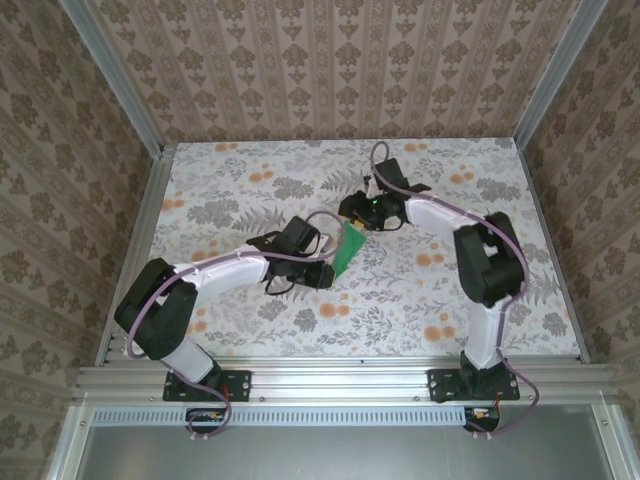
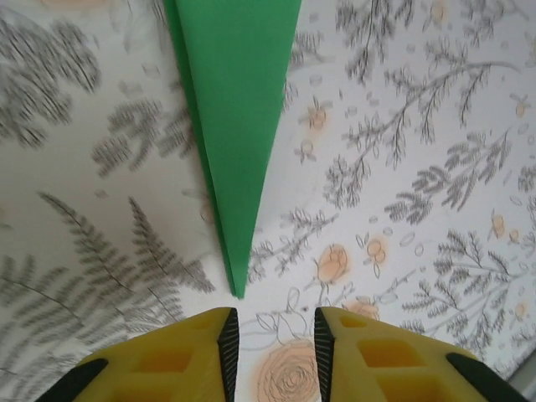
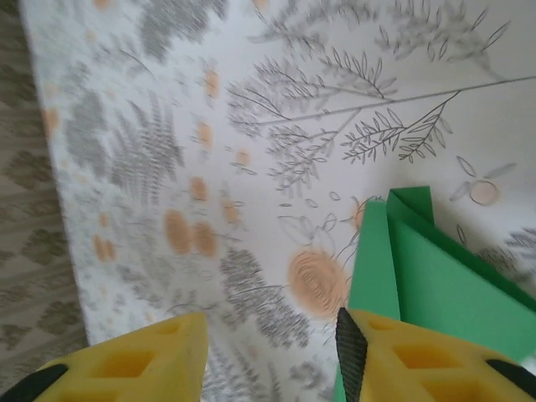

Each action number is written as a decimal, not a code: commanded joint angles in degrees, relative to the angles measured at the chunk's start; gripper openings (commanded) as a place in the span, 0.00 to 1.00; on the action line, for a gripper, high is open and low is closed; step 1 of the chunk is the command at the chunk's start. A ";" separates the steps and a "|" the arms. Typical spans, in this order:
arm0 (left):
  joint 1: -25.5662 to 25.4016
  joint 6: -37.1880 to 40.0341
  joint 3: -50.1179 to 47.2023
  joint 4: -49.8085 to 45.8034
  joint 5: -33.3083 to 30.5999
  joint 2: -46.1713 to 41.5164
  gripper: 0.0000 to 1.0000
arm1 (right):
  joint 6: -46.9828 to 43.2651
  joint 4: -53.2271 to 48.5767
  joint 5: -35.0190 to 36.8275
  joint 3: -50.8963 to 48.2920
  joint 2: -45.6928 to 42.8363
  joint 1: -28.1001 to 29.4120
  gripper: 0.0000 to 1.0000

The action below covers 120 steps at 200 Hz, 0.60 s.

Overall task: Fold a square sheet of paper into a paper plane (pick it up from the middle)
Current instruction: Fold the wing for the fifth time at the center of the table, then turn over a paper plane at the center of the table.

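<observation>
The square sheet of paper now has the shape of a paper plane (image 1: 350, 251), a slim, bright green pointed dart. It lies flat on the floral tabletop between my two grippers. In the left wrist view the paper plane (image 2: 235, 126) points its tip at my left gripper (image 2: 276, 352), which is open and just short of the tip, not touching it. My right gripper (image 3: 271, 356) is open at the plane's wide end. There the paper plane (image 3: 435, 280) lies beside and partly under the right fingertip (image 3: 350, 352), with nothing between the jaws. From above, the left gripper (image 1: 326, 270) and right gripper (image 1: 362, 216) flank the paper.
The floral tabletop (image 1: 250, 190) is fenced by aluminium rails with patterned walls at the back and sides. The table's back edge and wall (image 3: 33, 251) appear in the right wrist view. Both arms reach in toward the table's middle.
</observation>
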 commanded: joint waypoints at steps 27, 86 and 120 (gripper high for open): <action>-3.81 3.31 11.10 -9.68 -17.76 4.65 0.49 | 0.20 2.06 15.99 -15.83 -15.29 -4.49 0.67; -6.53 4.35 26.94 -17.06 -25.22 19.00 0.60 | 1.38 2.36 26.65 -30.31 -30.63 -10.14 0.81; -6.73 3.85 34.55 -20.09 -26.27 25.91 0.59 | 1.12 2.29 26.62 -32.04 -32.07 -11.32 0.85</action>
